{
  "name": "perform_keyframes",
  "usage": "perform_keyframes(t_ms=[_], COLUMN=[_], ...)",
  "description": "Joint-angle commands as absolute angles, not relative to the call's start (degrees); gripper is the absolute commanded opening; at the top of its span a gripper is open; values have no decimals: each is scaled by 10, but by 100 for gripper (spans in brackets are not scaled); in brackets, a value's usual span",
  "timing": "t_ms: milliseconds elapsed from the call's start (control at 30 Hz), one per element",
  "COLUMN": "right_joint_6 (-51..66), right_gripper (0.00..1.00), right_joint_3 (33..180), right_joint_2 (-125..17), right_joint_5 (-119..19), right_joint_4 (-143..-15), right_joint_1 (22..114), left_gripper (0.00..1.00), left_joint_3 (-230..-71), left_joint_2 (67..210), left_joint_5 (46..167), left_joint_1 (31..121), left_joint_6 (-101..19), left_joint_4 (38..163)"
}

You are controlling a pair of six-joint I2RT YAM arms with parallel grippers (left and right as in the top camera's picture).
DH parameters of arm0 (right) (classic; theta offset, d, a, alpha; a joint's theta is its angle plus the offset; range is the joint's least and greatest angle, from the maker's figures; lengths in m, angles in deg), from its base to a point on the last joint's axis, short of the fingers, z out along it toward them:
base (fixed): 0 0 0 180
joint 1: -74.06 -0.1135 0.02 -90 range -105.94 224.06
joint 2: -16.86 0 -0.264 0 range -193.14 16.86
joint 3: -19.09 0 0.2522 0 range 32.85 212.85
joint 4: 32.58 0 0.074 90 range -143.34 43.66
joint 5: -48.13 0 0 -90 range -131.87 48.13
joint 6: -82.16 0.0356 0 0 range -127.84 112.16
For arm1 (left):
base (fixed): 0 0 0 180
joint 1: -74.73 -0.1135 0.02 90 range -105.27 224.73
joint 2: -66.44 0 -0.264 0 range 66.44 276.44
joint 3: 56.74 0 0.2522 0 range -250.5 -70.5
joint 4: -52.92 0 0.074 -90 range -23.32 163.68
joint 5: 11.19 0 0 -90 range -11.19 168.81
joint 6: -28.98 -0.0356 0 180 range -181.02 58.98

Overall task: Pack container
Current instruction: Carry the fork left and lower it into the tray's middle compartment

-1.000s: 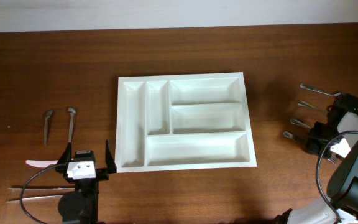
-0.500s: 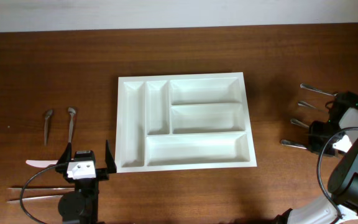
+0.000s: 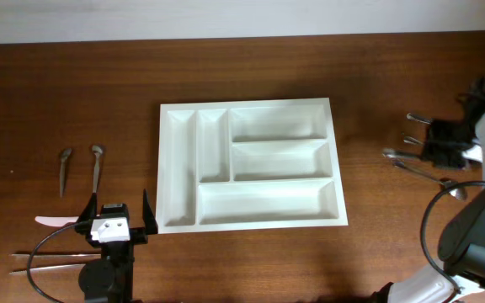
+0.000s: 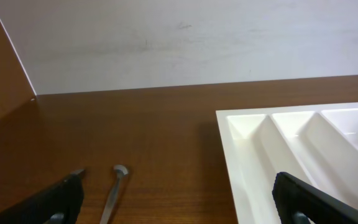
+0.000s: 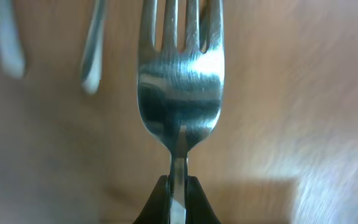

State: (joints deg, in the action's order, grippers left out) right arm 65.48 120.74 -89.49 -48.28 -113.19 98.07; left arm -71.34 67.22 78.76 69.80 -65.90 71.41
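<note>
Fingers [image 5: 157, 205] of the right gripper [image 5: 178, 185] are pinched on the fork's [image 5: 180, 93] thin neck near the bench's right edge. With the tines so far ahead of the grip, I judge it could swivel or slip on the way to the tray [image 3: 165, 168] at mid-bench, or knock the cutlery [image 3: 415, 140] just beside it. Near the front-left corner the left gripper [image 3: 119, 215] is spread wide and empty.

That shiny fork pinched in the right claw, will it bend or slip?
Probably stiff: the fork looks like solid metal, so bending seems unlikely. It may be slippery: its surface is polished and the right gripper pinches only its thin neck. Held at that one narrow spot, it could swivel.
</note>
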Motion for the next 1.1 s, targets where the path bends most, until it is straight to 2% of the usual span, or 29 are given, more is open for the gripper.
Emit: perform_keyframes(t_ms=[0, 400, 1067], right_joint_6=[690, 757, 872], right_gripper=[4, 4, 8], right_joint_3=[1219, 1219, 1216], right_joint_2=[-883, -883, -890], right_joint_5=[-529, -526, -463], right_joint_4=[-1137, -1098, -1117], right_joint_1=[920, 716, 549], left_gripper=[99, 99, 99], left_joint_3=[-710, -710, -710], left_joint_2=[668, 668, 668], left_joint_5=[785, 785, 785], left_joint_1=[701, 701, 701], left_joint_6=[-656, -656, -656], left_joint_4=[714, 714, 714])
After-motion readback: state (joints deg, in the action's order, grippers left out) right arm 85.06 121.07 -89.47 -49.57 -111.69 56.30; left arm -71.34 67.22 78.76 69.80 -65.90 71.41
